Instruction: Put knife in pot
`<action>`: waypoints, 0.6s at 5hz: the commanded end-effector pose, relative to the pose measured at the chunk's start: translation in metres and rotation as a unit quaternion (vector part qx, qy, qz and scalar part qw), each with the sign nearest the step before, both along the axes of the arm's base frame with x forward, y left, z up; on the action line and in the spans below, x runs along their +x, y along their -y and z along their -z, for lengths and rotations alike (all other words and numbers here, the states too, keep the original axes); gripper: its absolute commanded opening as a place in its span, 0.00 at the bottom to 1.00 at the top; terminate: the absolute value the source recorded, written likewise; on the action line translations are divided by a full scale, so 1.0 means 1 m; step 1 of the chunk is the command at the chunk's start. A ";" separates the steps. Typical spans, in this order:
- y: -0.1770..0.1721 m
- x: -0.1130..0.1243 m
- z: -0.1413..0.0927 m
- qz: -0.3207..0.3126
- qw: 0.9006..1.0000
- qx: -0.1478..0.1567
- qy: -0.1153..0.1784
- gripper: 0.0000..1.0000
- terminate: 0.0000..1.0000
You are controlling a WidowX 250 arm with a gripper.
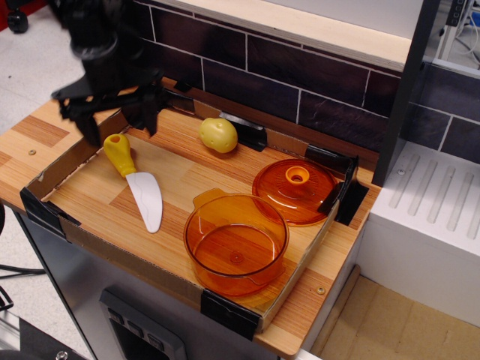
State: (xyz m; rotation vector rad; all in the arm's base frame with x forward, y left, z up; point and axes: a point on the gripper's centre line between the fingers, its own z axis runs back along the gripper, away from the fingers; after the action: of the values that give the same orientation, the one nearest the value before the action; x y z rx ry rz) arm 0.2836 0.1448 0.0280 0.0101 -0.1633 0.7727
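Note:
The knife (135,178) lies flat on the left of the wooden tray, its yellow handle toward the back left and its white blade pointing to the front. The orange transparent pot (235,244) stands upright and empty at the tray's front right. My black gripper (118,124) hangs open just above and behind the knife's handle, one finger on each side of it, not touching it.
A yellow potato (218,135) lies at the back of the tray. The orange lid with a knob (295,190) lies behind the pot. A low cardboard wall (71,154) with black corner clips rims the tray. A dark brick wall stands behind.

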 end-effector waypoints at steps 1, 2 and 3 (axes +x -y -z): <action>0.000 -0.006 -0.001 -0.009 1.000 0.007 0.015 1.00 0.00; -0.001 -0.008 0.008 -0.015 1.000 0.010 0.009 1.00 0.00; -0.003 -0.008 0.016 -0.018 1.000 0.017 0.006 1.00 0.00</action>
State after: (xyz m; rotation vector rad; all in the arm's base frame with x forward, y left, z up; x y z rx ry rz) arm 0.2724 0.1446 0.0029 0.0366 -0.1559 0.8072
